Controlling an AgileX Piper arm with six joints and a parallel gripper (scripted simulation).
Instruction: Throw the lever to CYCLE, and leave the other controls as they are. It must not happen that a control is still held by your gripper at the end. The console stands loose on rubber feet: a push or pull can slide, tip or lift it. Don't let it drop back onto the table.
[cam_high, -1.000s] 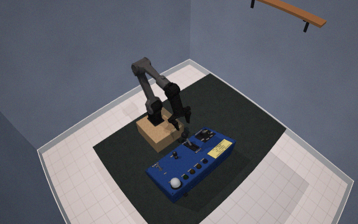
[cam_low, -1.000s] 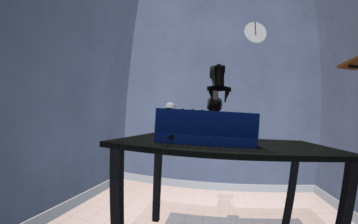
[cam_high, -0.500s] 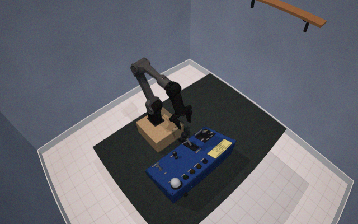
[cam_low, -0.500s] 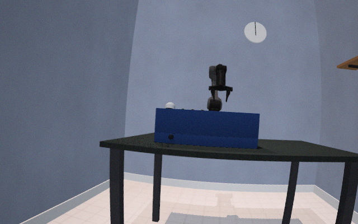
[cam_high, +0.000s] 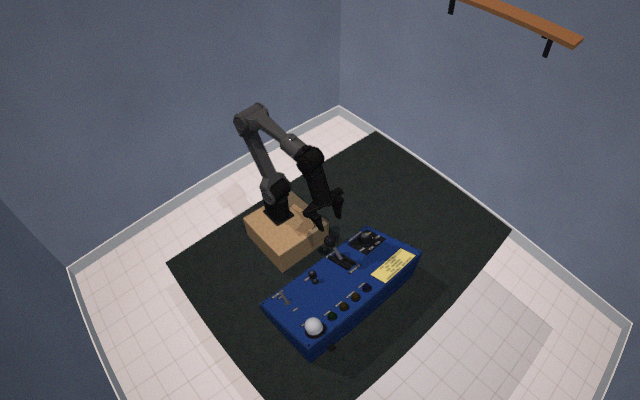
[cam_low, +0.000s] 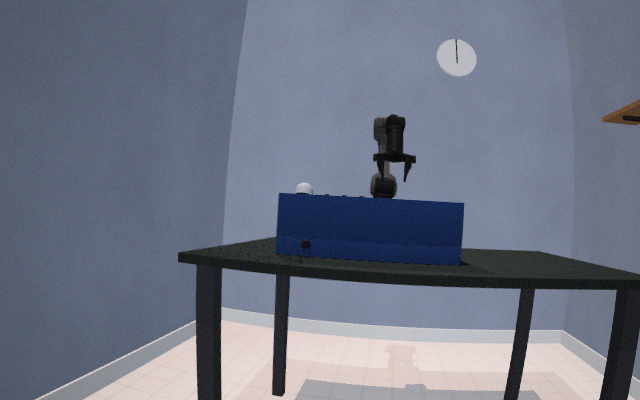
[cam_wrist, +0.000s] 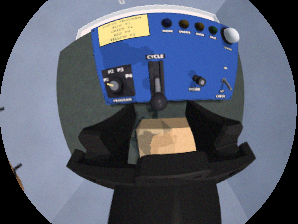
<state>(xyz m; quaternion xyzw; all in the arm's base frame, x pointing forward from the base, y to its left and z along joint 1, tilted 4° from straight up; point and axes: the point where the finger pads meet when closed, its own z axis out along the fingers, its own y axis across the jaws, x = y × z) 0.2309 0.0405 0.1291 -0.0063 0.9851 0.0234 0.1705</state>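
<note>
The blue console (cam_high: 341, 290) stands on the dark table; it also shows in the wrist view (cam_wrist: 162, 56) and from its plain side in the exterior view (cam_low: 370, 229). Its lever (cam_high: 336, 250) has a black ball knob (cam_high: 329, 241) and leans toward the arm's side of its slot; in the wrist view the lever (cam_wrist: 158, 90) sits at the near end, away from the CYCLE label (cam_wrist: 156, 56). My gripper (cam_high: 327, 212) is open and empty, hovering above and just behind the knob; it also shows in the exterior view (cam_low: 395, 170).
On the console are a rotary knob (cam_high: 367, 239), a yellow label (cam_high: 393, 265), a small joystick (cam_high: 313, 276), a toggle (cam_high: 284, 298), a row of round buttons (cam_high: 349, 300) and a white dome button (cam_high: 314, 326). The arm stands on a tan box (cam_high: 283, 235).
</note>
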